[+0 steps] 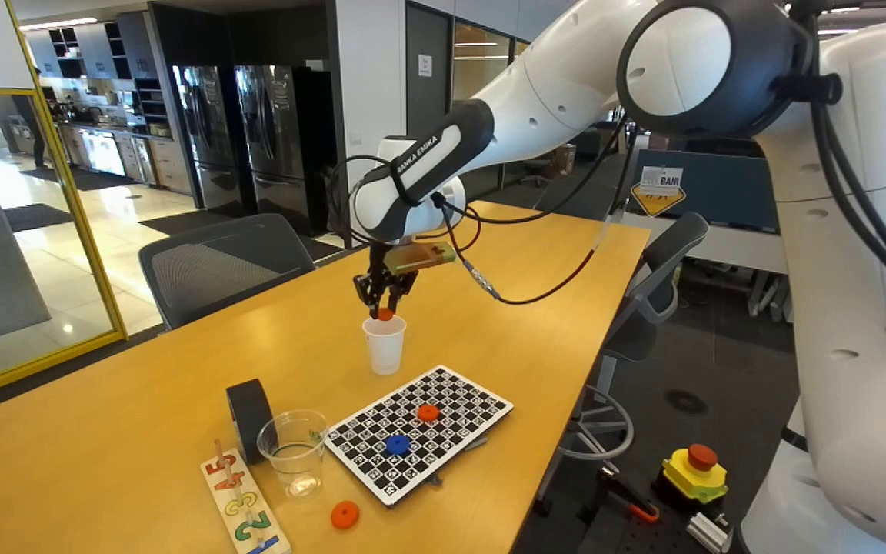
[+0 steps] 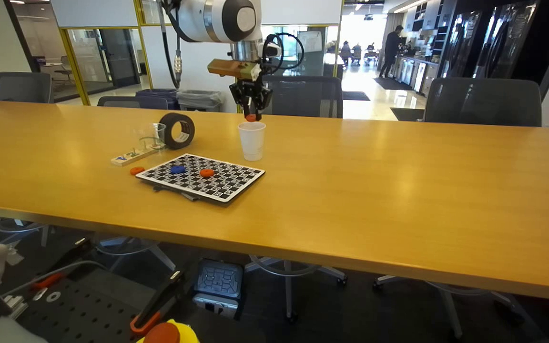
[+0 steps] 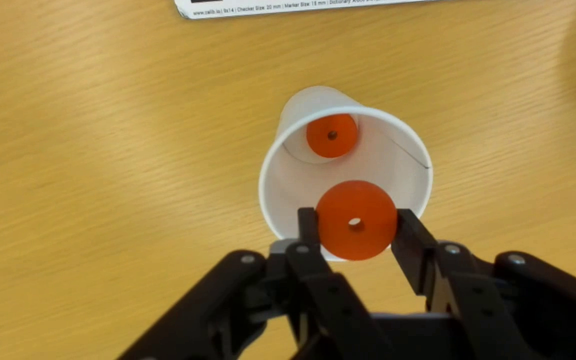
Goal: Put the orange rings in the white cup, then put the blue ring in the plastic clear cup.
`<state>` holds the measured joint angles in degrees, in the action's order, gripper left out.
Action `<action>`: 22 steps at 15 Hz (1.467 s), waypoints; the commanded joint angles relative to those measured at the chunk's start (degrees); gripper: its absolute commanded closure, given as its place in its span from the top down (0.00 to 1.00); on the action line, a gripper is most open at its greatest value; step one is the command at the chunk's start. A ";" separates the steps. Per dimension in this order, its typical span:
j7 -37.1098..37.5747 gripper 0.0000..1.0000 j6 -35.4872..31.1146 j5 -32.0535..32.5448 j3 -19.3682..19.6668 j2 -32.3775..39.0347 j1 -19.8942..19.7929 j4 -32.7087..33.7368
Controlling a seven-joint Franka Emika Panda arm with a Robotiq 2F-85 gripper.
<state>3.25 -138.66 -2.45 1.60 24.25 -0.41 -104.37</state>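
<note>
Orange ring (image 3: 357,202) pinched left and right by the pincer (image 3: 356,220), parted only ring-wide, just above the mouth of the white cup (image 1: 386,350), probably needing a straight drop.

arm (image 1: 558,85) is mostly white, super rounded, w/ lil oval dimples (image 1: 844,355), dk grey joint (image 1: 762,69) w/ a round white cap (image 1: 677,61), "EMIKA" lettering (image 1: 418,154), fat blk cables (image 1: 821,123), thin dk lead (image 1: 535,302) w/ silvery connector (image 1: 481,278). gripper (image 3: 356,222) is mostly blk & angular tbh, round silvery screw heads (image 3: 452,248), plus a brownish-green boxy bit (image 1: 418,257) mounted nr it
</note>
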 commanded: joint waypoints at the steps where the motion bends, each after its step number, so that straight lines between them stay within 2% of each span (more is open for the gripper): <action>1: 0.85 0.68 2.43 0.18 0.06 1.35 -0.15 3.22; 2: 1.06 0.73 2.71 0.36 0.15 1.35 -0.04 3.25; 5: 1.98 0.97 3.11 0.94 0.42 0.53 0.42 2.37; 6: 2.55 1.00 3.07 1.37 0.61 -0.11 0.71 1.53; 12: 7.09 1.00 2.37 5.13 1.17 -5.29 2.39 -6.61; 18: 7.40 1.00 0.89 5.22 -0.18 -12.57 3.58 -19.75; 22: 9.09 1.00 -0.01 4.59 -0.74 -14.16 3.91 -25.09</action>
<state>10.18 -136.64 1.78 1.14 13.41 3.18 -124.20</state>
